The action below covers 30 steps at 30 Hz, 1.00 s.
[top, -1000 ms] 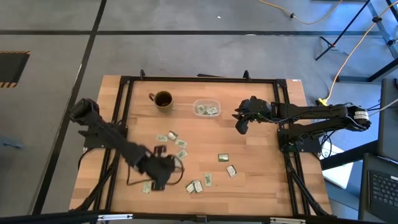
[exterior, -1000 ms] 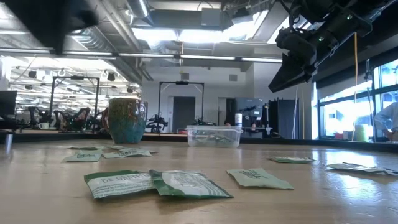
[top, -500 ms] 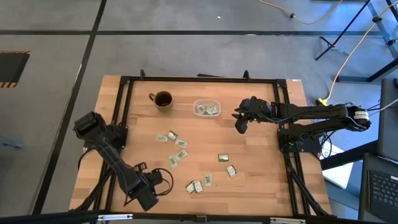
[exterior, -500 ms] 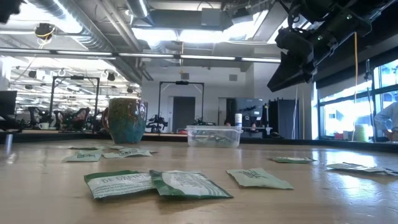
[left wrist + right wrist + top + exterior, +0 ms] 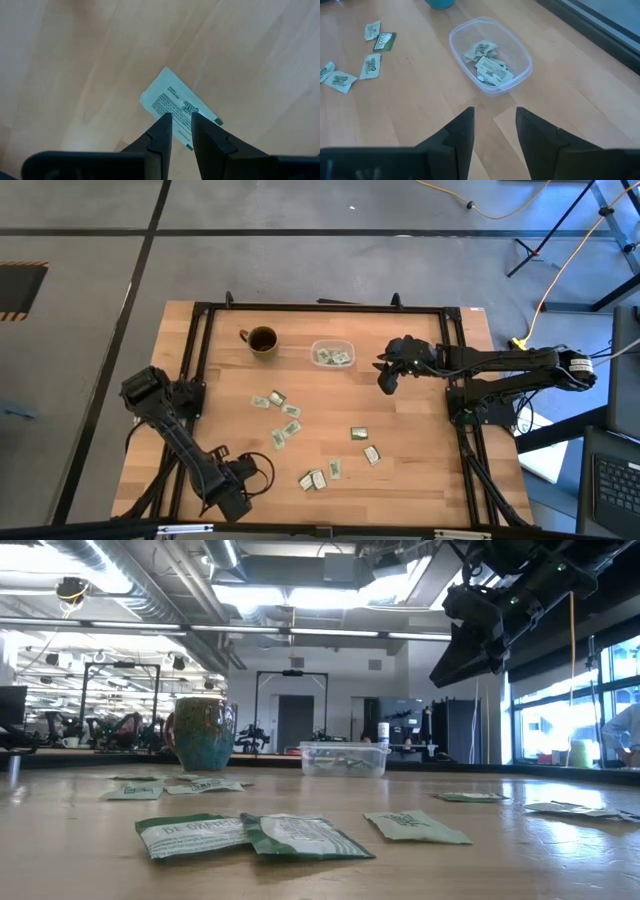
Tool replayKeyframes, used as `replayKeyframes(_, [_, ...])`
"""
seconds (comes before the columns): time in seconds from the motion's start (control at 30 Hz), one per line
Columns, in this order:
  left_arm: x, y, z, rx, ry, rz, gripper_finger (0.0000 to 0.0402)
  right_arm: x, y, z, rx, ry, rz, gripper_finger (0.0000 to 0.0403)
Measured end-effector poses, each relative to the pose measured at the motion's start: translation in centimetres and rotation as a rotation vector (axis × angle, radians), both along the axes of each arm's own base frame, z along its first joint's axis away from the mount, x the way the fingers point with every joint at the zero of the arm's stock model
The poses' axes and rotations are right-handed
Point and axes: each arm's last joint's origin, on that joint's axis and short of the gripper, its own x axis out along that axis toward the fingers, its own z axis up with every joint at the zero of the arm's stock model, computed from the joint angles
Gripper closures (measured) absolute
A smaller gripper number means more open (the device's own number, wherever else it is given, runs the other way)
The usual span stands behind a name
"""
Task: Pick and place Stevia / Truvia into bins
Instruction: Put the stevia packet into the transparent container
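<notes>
In the high view's lower left, the left gripper point(image 5: 232, 502) sat low over the table point(image 5: 420, 430), its fingers point(image 5: 161, 131) narrowed around one sachet point(image 5: 172, 100) — pinched or merely straddled, I cannot tell. The right gripper point(image 5: 386, 383) hung partly open and empty, right of centre, beside the clear bin point(image 5: 332, 353) — several sachets inside.

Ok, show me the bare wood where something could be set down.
Free: the strip between the clear plastic rectangular container and the table's right rail, under the waiting right gripper; also left of the round brown mug. Crowded: the pale green and white paper sachets mid-table down to the near edge by the left gripper.
</notes>
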Motion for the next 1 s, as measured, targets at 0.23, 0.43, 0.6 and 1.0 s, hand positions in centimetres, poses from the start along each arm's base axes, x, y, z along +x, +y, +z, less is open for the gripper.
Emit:
replayKeyframes(0.23, [0.03,-0.03,0.00,-0.005,-0.005,0.036,0.0336,0.00,0.00,0.00,0.000,0.000,0.000,0.0256])
replayKeyframes(0.43, [0.03,-0.04,0.00,-0.009,-0.008,0.084,0.0333,0.00,-0.01,0.00,0.000,0.000,0.000,0.0256])
replayKeyframes(0.6, [0.02,-0.09,-0.01,-0.024,-0.001,0.136,0.0324,0.00,-0.01,0.00,0.000,0.000,0.000,0.0256])
replayKeyframes(1.0, [0.06,-0.18,-0.40,-0.022,0.013,0.179,0.0336,0.00,0.00,0.00,0.005,-0.002,-0.003,0.0256])
